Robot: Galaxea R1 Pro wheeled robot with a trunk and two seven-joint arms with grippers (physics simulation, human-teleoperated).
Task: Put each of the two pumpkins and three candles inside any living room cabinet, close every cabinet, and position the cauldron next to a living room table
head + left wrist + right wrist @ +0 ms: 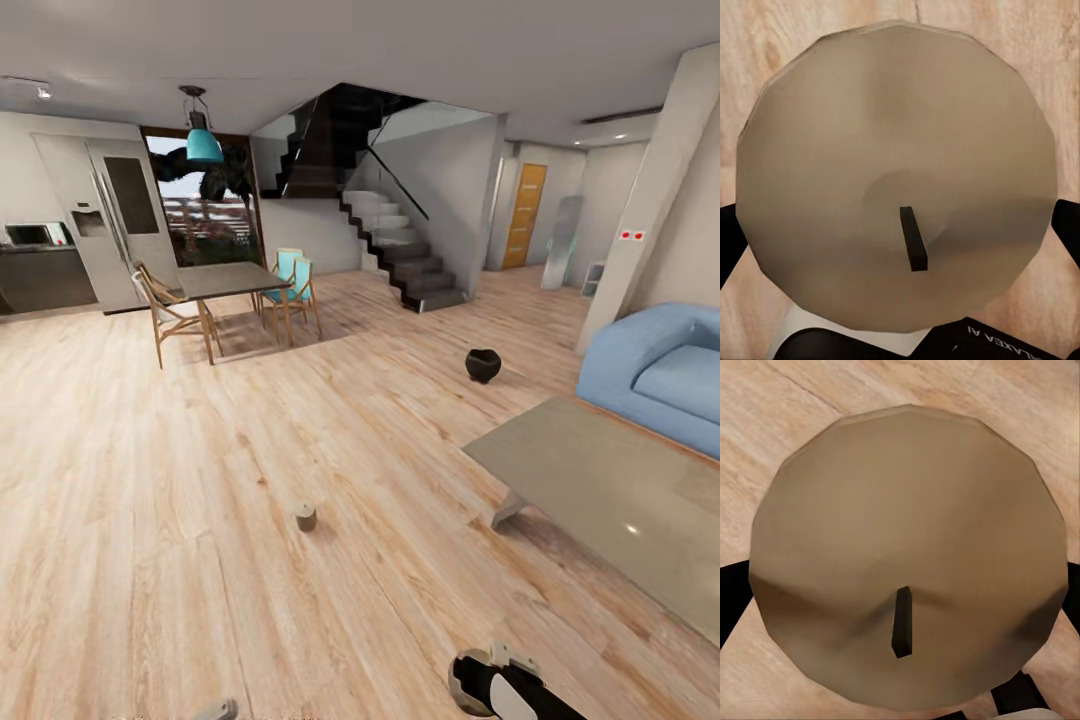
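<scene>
While each gripper clamps a candle, left candle and right candle between dark fingers, you should turn gently toward a cabinet; a third candle waits lower centre, the cauldron beyond the table.

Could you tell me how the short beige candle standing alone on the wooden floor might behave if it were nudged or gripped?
The short beige candle looks squat and stands upright on its flat end, so a nudge would probably slide it rather than tip it. If knocked over, its round side could roll across the smooth wooden floor. It appears rigid, so it should hold shape when gripped.
</scene>
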